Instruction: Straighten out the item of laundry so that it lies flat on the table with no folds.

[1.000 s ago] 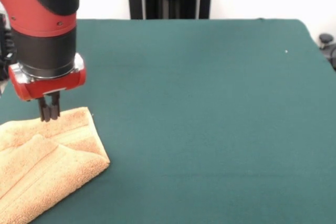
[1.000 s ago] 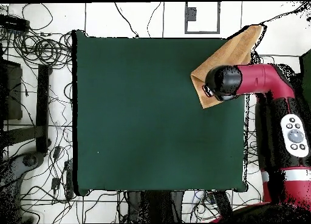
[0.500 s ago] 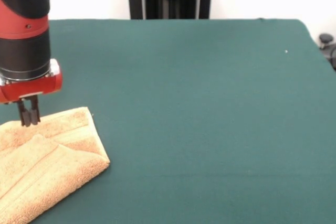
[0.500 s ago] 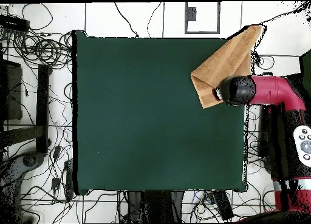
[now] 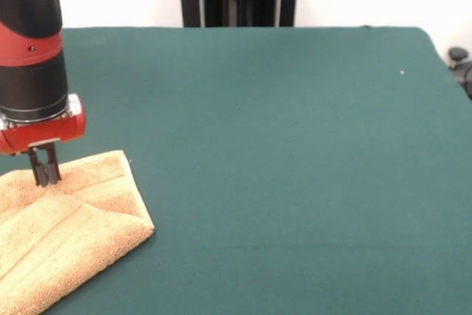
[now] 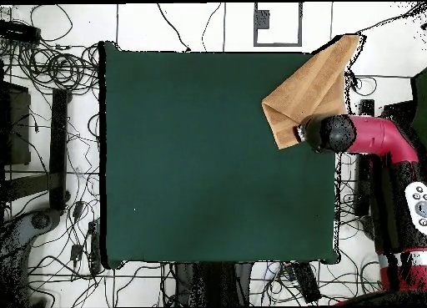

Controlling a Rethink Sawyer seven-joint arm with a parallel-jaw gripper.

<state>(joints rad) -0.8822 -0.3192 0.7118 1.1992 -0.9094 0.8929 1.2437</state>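
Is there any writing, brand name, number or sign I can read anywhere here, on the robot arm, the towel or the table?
None can be read.
Towel: a small pale tag at its edge, too small to read.
Robot arm: a pale panel with round buttons, no markings legible.
Claw: no lettering visible.
Table: plain green cloth, no print.

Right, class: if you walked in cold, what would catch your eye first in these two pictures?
First, the golden-tan towel, folded over itself at the front view's lower left, on a corner of the dark green table; overhead it hangs past the table's edge. Next, the red and black arm, its gripper pressed onto the towel's far edge, fingers close together.
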